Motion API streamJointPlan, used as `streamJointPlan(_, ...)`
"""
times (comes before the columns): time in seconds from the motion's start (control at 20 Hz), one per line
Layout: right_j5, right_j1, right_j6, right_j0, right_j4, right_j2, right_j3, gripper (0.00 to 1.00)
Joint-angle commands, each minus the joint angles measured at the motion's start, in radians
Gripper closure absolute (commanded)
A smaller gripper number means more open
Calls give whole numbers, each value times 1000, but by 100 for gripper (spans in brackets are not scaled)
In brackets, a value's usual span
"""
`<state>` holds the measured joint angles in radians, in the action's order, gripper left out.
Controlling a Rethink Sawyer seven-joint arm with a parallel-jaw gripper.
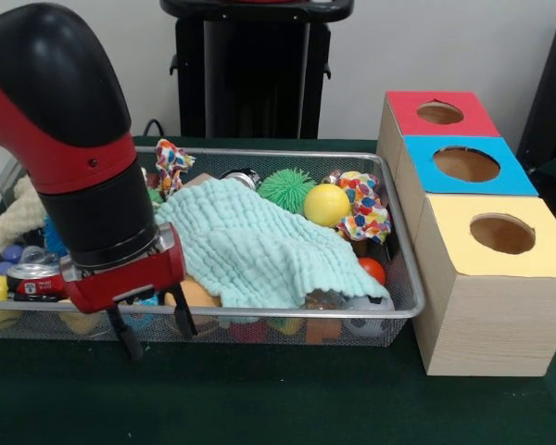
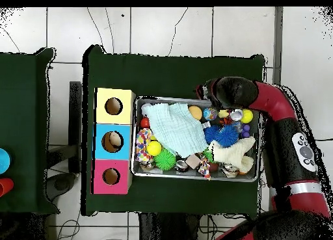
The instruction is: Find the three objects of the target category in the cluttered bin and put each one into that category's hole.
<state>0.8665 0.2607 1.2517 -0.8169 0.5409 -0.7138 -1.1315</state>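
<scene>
Sorting has barely begun, as far as we can judge. Our red and black hand (image 1: 153,336) hangs at the silver wire-mesh bin's (image 1: 403,278) near rim, about seven o'clock in the front view, its two dark fingers (image 1: 127,337) parted and holding nothing. A pale green waffle cloth (image 1: 250,246) covers the bin's middle, with a yellow ball (image 1: 326,205) and a spiky green ball (image 1: 286,188) at its one o'clock. At three o'clock stand the red-topped (image 1: 440,113), blue-topped (image 1: 466,165) and yellow-topped wooden boxes (image 1: 500,234); overhead, only the blue hole seems occupied, though we cannot tell by what.
</scene>
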Motion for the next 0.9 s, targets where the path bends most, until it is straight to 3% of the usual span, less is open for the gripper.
streamJointPlan(0.05,104,-8,-344,-9,42,-22,31,0)
streamJointPlan(0.35,125,98,-304,-50,15,-16,-103,0)
streamJointPlan(0.65,69,187,-218,-98,10,-5,-272,0)
streamJointPlan(0.9,52,251,-167,-124,6,-7,-364,0)
